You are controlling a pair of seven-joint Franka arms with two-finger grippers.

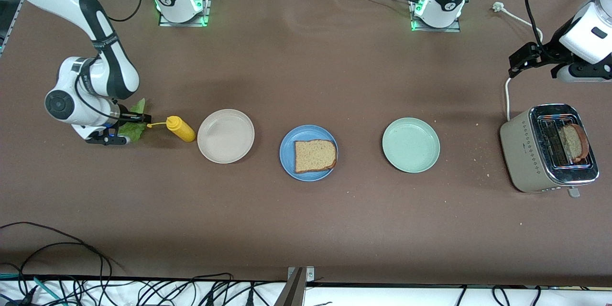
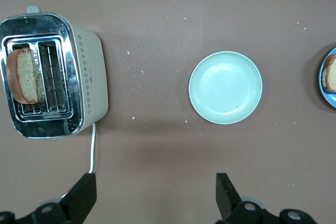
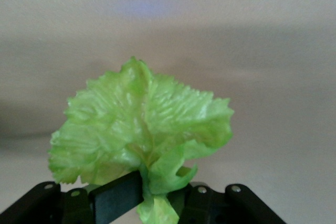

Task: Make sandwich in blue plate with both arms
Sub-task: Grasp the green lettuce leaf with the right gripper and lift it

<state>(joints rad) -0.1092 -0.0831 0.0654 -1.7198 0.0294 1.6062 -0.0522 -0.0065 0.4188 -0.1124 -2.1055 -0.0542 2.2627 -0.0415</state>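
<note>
Right end effector (image 3: 157, 195) pinched on lettuce leaf (image 3: 142, 129), stem end between fingers.

Brown table (image 1: 306, 229); black cables (image 1: 143, 291) tangled along its near edge.

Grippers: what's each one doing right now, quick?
Left gripper: open, empty, hanging near the toaster.
Right gripper: shut on the lettuce leaf.
</note>
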